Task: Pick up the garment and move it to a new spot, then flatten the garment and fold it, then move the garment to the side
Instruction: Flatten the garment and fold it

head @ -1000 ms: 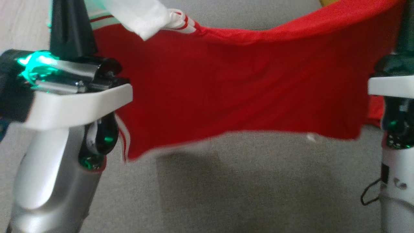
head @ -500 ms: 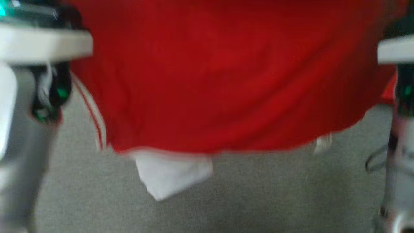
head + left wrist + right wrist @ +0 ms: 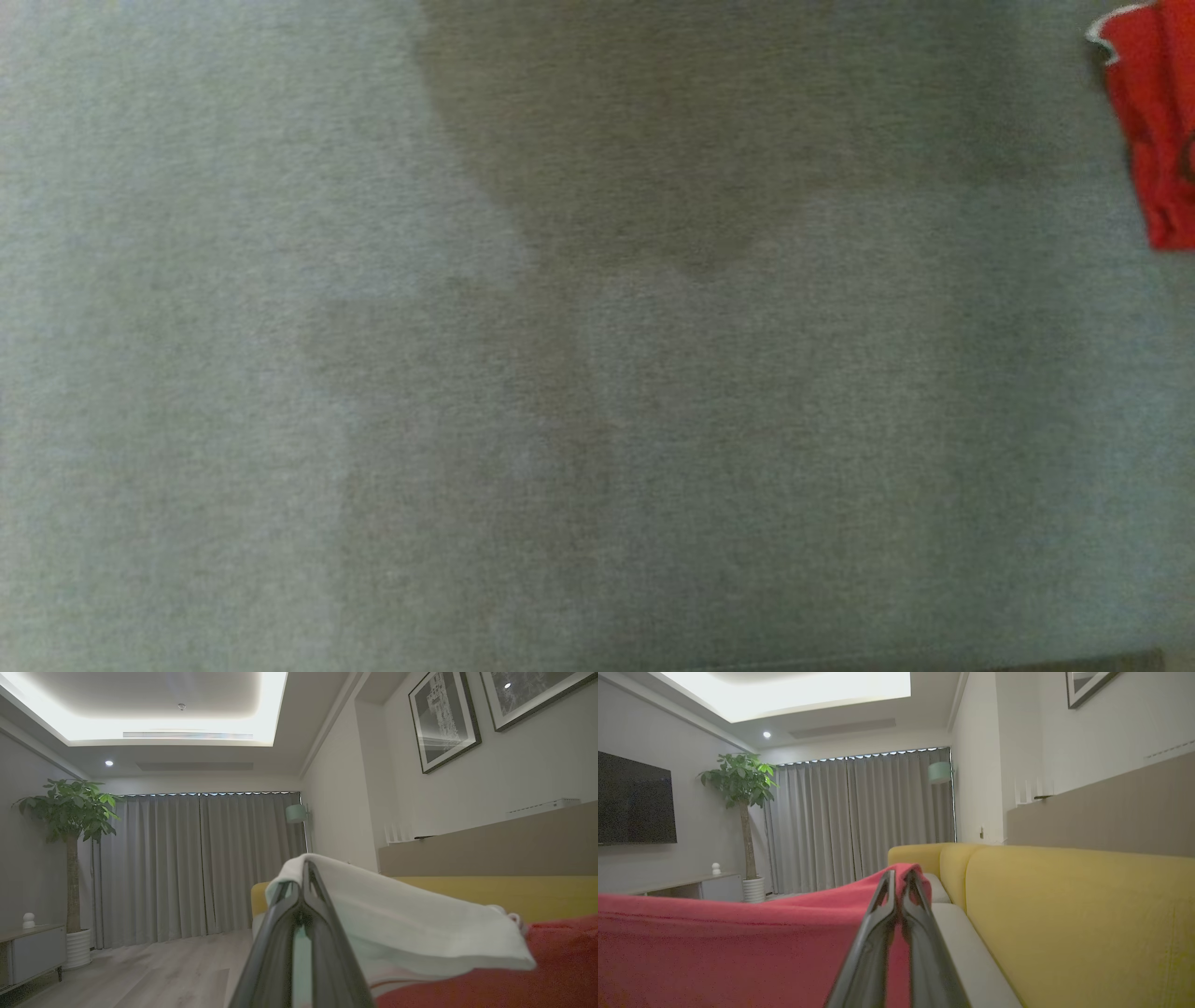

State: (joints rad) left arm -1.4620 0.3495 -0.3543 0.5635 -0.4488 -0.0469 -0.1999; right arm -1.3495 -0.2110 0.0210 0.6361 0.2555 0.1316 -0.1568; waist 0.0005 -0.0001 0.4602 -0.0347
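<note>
Between the two grippers the garment (image 3: pixel 714 942) is stretched out, red cloth with a white part at one end. Right wrist view: the right gripper (image 3: pixel 901 873) has its fingers pressed together on a red edge, and the cloth runs off from them to that view's left in a broad sheet. Left wrist view: the left gripper (image 3: pixel 306 870) is clamped on the white part, which drapes over its fingertips and falls to that view's right, where it meets the red.

Head view: a separate bunched red cloth with a thin white edge shows at the top right border, over a grey surface (image 3: pixel 560 448) with a soft shadow across it.

Just beside the right gripper is a yellow sofa (image 3: pixel 1064 914) with a pale grey seat (image 3: pixel 966 947). Beyond it, grey curtains (image 3: pixel 859 816) cover the far wall, with a leafy plant (image 3: pixel 742 784) in a white pot and a dark TV (image 3: pixel 635 798) to that view's left. In the left wrist view, two framed pictures (image 3: pixel 444 718) hang on the wall above the sofa, and a low cabinet (image 3: pixel 32 952) stands on the wood floor (image 3: pixel 163 970).
</note>
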